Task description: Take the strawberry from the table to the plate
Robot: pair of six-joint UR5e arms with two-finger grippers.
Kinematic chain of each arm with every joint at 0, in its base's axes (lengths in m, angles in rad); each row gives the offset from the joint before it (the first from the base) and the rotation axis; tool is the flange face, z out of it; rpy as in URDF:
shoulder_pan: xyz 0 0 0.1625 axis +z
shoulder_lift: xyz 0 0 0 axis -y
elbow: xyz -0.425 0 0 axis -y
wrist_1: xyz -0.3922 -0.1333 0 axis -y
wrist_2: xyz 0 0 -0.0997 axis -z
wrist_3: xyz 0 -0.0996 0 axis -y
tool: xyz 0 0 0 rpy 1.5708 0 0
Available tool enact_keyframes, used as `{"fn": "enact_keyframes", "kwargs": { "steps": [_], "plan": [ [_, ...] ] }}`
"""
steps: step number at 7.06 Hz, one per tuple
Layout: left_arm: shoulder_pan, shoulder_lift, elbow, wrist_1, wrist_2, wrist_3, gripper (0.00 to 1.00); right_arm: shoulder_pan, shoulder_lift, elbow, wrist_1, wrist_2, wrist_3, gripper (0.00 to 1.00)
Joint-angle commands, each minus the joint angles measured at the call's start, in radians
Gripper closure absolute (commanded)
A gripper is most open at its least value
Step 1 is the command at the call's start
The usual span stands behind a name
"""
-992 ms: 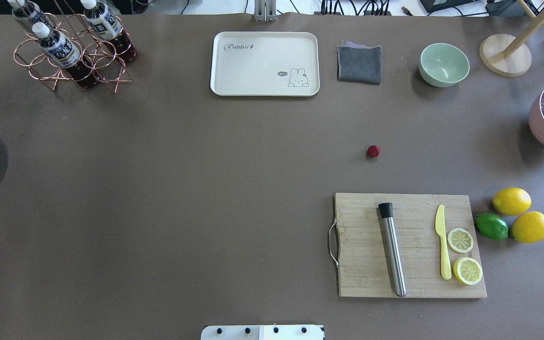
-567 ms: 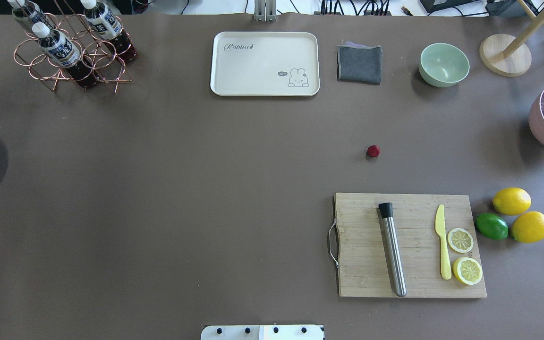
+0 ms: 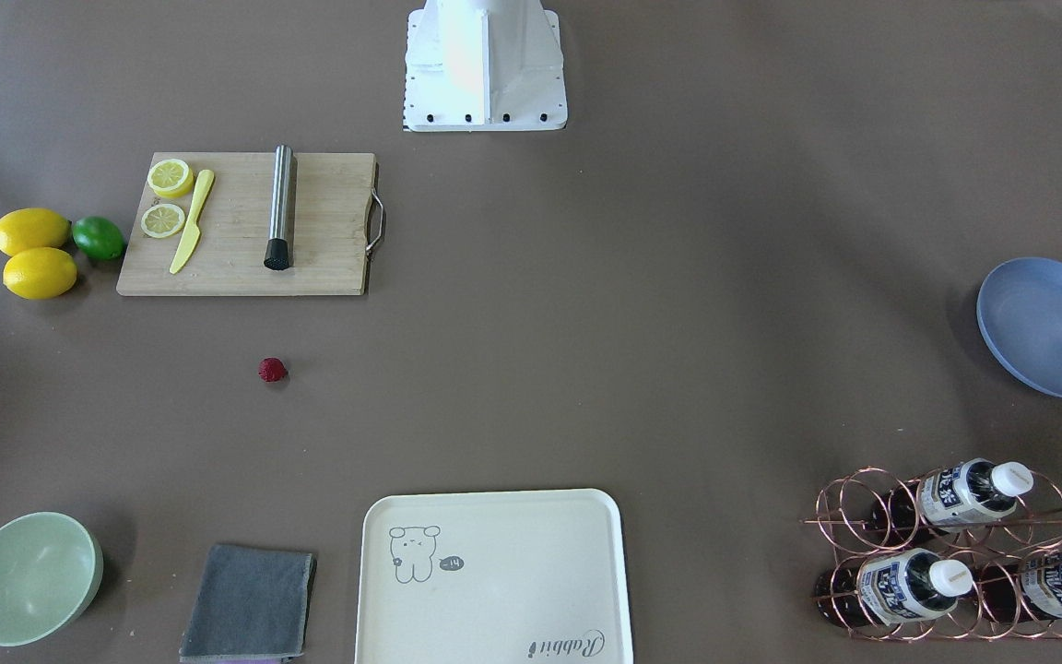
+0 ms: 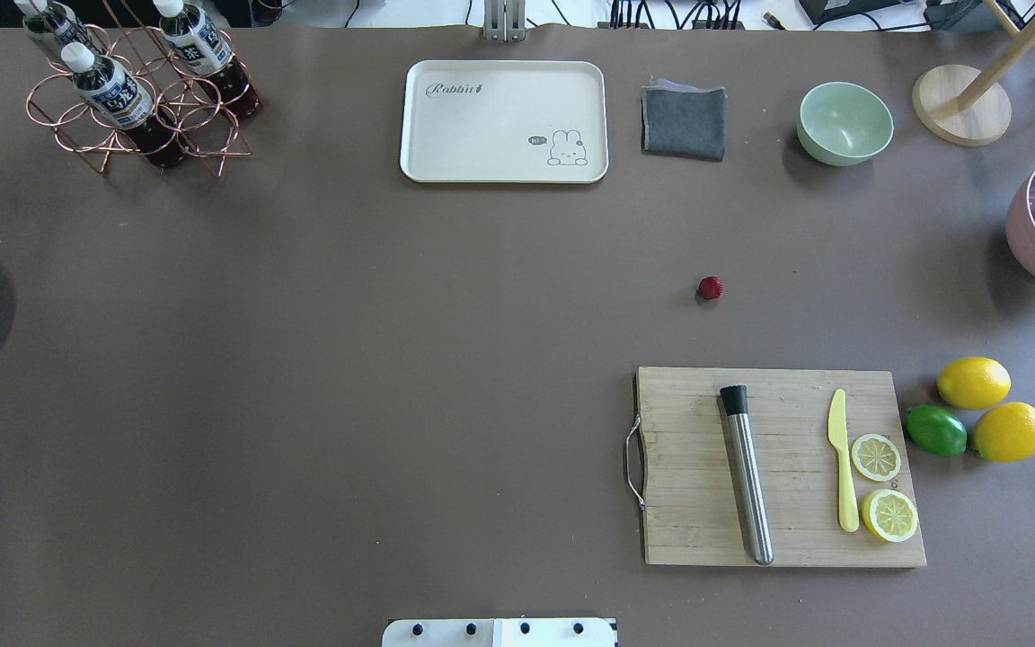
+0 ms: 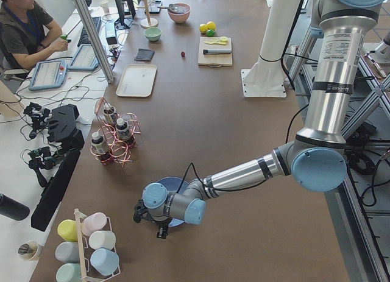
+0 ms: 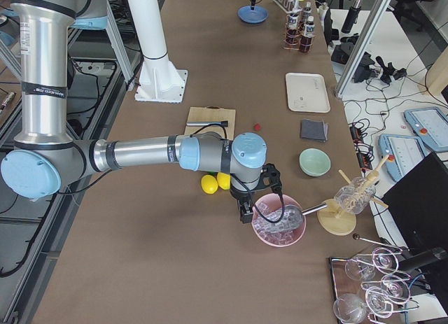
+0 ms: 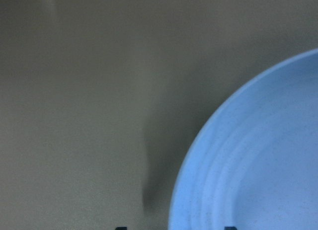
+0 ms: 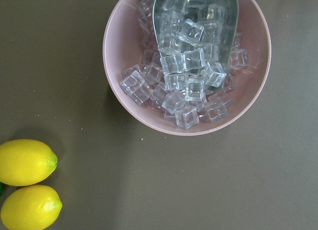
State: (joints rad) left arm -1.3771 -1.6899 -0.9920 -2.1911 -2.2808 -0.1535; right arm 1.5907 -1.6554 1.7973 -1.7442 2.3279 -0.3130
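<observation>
strawberry [image 4: 710,288] sits alone on the table [image 4: 302,404], robot's right half, near the far edge of the cutting board [image 4: 688,485], touching nothing; not picked yet. plate [image 3: 1038,327] is at the far left end, well apart. right gripper [image 6: 246,210] hangs over the pink ice bowl [image 8: 146,115]; can't tell how wide its jaws are. left gripper [image 5: 157,224] hangs low over the plate's edge; the wrist cam shows two tips well apart with nothing between, so it reads wide and empty. Risks as I see them: the berry is tiny, round and bumpy, so an off-centre pinch likely squirts it out or rolls it toward the board. The jaws must get almost down to the tabletop, so a scrape is possible. If the right arm carries it, that's a long reach across, and the left arm is right at the plate: clash risk unless it backs off or takes a hand-over. Release too high and the berry may bounce off the shallow plate. Around: steel muddler [image 4: 745,476], yellow knife [image 4: 841,467] and lemon halves [image 4: 877,456] on the board; lemons [image 4: 974,382] and lime [image 4: 935,430] beside it, near the right arm's sweep. Cream tray [image 4: 504,121], grey cloth [image 4: 684,121], green bowl [image 4: 844,123] and bottles [image 4: 113,90] line the far side, out of the path. Nothing lies on the line from ice bowl to berry.
</observation>
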Motion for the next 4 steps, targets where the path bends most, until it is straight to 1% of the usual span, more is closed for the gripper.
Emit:
{"fn": "enact_keyframes", "kwargs": {
  "steps": [1, 2, 3, 4],
  "plan": [
    [0.016, -0.001, 0.003, -0.030, 0.000, -0.065, 0.82, 0.000, 0.002, 0.001, 0.000, 0.001, 0.000, 0.00],
    [0.018, -0.001, 0.003, -0.039, 0.001, -0.093, 1.00, 0.000, 0.002, 0.001, 0.000, -0.001, 0.000, 0.00],
    [0.020, -0.001, 0.000, -0.039, 0.000, -0.098, 1.00, 0.000, 0.002, 0.001, 0.000, 0.001, 0.000, 0.00],
    [0.018, -0.001, -0.016, -0.039, -0.047, -0.100, 1.00, 0.000, 0.005, 0.001, 0.000, 0.001, 0.000, 0.00]
  ]
}}
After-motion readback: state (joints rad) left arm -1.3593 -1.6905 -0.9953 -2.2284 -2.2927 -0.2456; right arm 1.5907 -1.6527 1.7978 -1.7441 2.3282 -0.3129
